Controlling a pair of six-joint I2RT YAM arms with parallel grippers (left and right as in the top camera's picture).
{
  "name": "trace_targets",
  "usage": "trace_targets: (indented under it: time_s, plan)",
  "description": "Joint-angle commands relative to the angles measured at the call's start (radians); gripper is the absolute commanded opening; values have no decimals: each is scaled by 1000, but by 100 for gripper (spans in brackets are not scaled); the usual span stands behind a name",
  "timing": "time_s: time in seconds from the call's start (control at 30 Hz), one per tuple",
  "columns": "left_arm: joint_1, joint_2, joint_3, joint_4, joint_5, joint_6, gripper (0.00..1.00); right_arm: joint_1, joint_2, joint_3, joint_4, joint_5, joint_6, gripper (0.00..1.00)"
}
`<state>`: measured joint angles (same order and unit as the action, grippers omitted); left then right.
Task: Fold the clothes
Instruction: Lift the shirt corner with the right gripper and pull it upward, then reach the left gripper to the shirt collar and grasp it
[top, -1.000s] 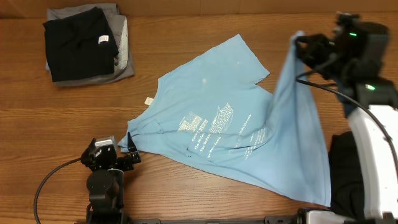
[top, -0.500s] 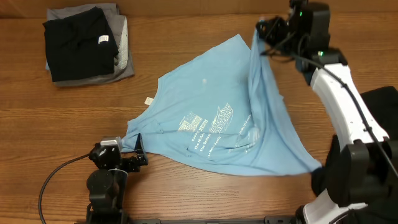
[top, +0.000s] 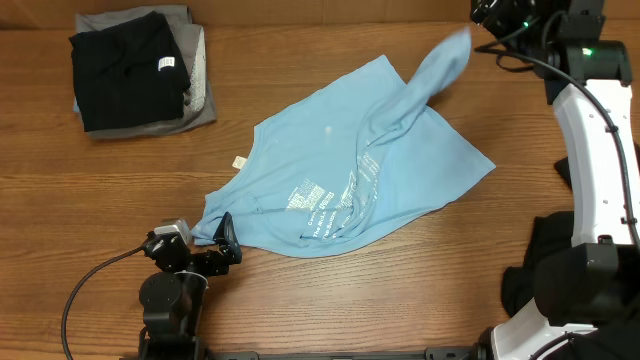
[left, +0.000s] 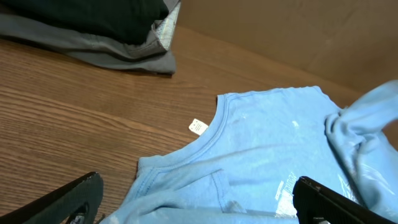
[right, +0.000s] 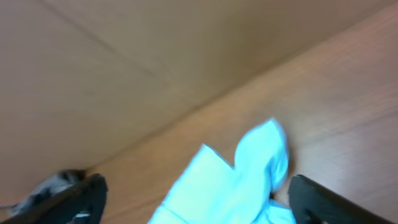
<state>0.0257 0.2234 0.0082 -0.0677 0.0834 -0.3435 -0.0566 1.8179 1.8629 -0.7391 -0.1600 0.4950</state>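
Note:
The light-blue T-shirt (top: 320, 165) lies crumpled across the middle of the table, print up, its collar (left: 214, 121) toward the left arm. One flap of it (top: 440, 55) hangs loose in the air at the back right, and it shows blurred in the right wrist view (right: 249, 168). My right gripper (top: 483, 14) is just beyond that flap, open and holding nothing (right: 196, 199). At the shirt's near-left corner my left gripper (top: 224, 245) is open, with blue fabric lying below its spread, empty fingers (left: 199, 202). Folded black and grey clothes (top: 135, 70) sit at the back left.
A brown cardboard wall (left: 280, 31) runs along the table's far edge. The folded stack's grey edge (left: 124, 59) lies a short way behind the shirt's collar. The right arm's white links (top: 600, 170) and dark base (top: 560, 290) fill the right side.
My right gripper swung the shirt's raised side up and over toward the back, then opened and let it go; the flap now trails loose. The left gripper edged slightly toward the shirt.

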Motion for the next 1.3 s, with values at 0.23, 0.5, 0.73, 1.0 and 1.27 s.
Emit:
trace_targets:
  time_s: [0.23,0.5,0.73,1.0,1.27]
  plan:
    - [0,-1,-3,22,64,-120,100,-50,-15,11,-215,70,-36,100]
    - [0,2,141,-40,211,-51,100,-51,-15,11,-364,74,-36,100]
    - [0,204,496,-431,121,29,100,-50,-15,8,-376,69,-35,100]
    - [0,608,751,-659,8,73,100,-50,-14,8,-430,71,-36,100]
    - [0,929,752,-632,240,75,100,-50,-11,0,-442,74,-36,100]
